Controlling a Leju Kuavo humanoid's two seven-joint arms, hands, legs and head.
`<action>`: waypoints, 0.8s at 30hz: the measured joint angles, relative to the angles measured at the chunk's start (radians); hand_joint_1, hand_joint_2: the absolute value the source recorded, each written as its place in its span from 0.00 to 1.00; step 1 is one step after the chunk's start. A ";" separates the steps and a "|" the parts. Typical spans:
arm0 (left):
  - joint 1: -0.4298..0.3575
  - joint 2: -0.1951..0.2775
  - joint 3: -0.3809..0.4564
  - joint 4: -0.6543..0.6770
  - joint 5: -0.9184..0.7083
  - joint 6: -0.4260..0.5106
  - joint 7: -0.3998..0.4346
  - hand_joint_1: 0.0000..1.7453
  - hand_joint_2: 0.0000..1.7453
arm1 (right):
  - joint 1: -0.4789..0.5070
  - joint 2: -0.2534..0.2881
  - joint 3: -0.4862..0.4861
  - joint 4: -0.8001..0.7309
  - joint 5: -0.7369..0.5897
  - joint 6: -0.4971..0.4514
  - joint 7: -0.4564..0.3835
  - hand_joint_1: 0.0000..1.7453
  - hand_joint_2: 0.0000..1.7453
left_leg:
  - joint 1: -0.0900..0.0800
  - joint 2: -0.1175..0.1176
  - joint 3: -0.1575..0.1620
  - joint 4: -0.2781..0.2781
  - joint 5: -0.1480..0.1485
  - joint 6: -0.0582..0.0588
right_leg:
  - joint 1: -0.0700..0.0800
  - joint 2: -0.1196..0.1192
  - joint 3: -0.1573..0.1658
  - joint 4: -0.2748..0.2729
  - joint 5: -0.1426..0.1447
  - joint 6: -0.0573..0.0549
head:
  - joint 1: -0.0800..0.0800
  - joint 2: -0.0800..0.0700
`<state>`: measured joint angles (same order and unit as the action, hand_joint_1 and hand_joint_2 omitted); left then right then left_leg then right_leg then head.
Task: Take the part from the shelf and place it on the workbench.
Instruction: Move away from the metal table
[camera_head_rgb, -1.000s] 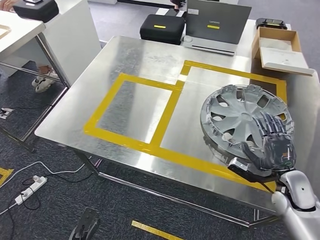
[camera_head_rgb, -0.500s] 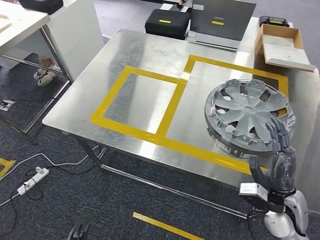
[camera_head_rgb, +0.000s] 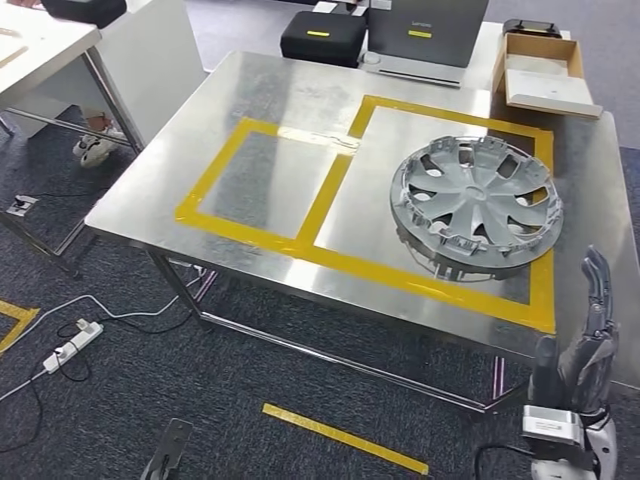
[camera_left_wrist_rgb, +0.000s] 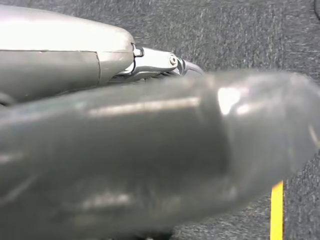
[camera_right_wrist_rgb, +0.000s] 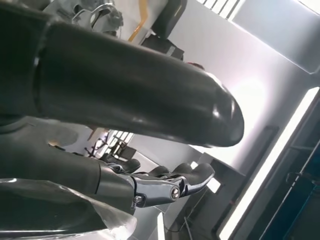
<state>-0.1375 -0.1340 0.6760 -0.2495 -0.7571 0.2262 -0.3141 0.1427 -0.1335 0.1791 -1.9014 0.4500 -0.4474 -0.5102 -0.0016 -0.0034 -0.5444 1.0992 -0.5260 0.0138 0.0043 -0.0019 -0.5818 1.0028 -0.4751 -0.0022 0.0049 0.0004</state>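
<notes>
The part, a grey wheel cover (camera_head_rgb: 475, 205), lies flat on the metal workbench (camera_head_rgb: 264, 100) inside the right yellow-taped rectangle. My right hand (camera_head_rgb: 585, 350) hangs below and in front of the bench's near right edge, apart from the cover, fingers stretched upward and holding nothing. The right wrist view shows its dark thumb (camera_right_wrist_rgb: 132, 85) and straight fingers (camera_right_wrist_rgb: 158, 190) against ceiling lights. Over dark carpet, my left hand (camera_left_wrist_rgb: 151, 150) shows as a blurred thumb and one straight finger (camera_left_wrist_rgb: 151, 62) with nothing in it.
A laptop (camera_head_rgb: 426, 40), a black case (camera_head_rgb: 324, 45) and a cardboard box (camera_head_rgb: 540, 75) sit beyond the bench's far edge. A white table (camera_head_rgb: 45, 50) stands at left, with a person's shoes (camera_head_rgb: 94, 148) under it. A power strip (camera_head_rgb: 72, 345) and cables lie on the floor.
My right hand has let go of the wheel cover and drawn back and down past the bench's near edge. The cover stays on the bench. The camera has shifted slightly.
</notes>
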 joint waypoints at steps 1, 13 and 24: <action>-0.001 0.001 0.000 0.000 0.002 0.000 -0.003 0.00 0.00 | 0.006 0.007 -0.004 -0.009 -0.031 0.006 -0.016 0.00 0.00 | -0.004 -0.001 0.034 -0.055 0.000 0.007 | 0.001 -0.001 -0.006 0.002 0.006 0.004 | 0.000 0.000; 0.027 -0.005 0.013 0.000 0.045 0.004 -0.044 0.00 0.00 | 0.152 0.157 -0.103 -0.068 -0.210 0.022 -0.033 0.00 0.00 | -0.002 0.015 -0.061 -0.121 0.103 0.028 | -0.018 0.000 -0.037 0.245 -0.118 0.058 | 0.003 0.000; 0.070 -0.029 0.085 0.002 0.103 0.012 -0.083 0.00 0.00 | 0.109 0.348 -0.545 0.617 -0.088 0.192 0.006 0.00 0.00 | 0.008 0.009 -0.146 0.063 -0.019 -0.023 | -0.011 -0.006 0.126 -0.054 -0.064 -0.001 | -0.003 0.000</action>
<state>-0.0671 -0.1632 0.7613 -0.2472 -0.6544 0.2386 -0.3967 0.2518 0.2143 -0.3658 -1.2843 0.3624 -0.2558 -0.5037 0.0065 0.0055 -0.6903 1.1620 -0.5452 -0.0089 -0.0067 -0.0081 -0.4557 0.9486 -0.5393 -0.0032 0.0023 0.0004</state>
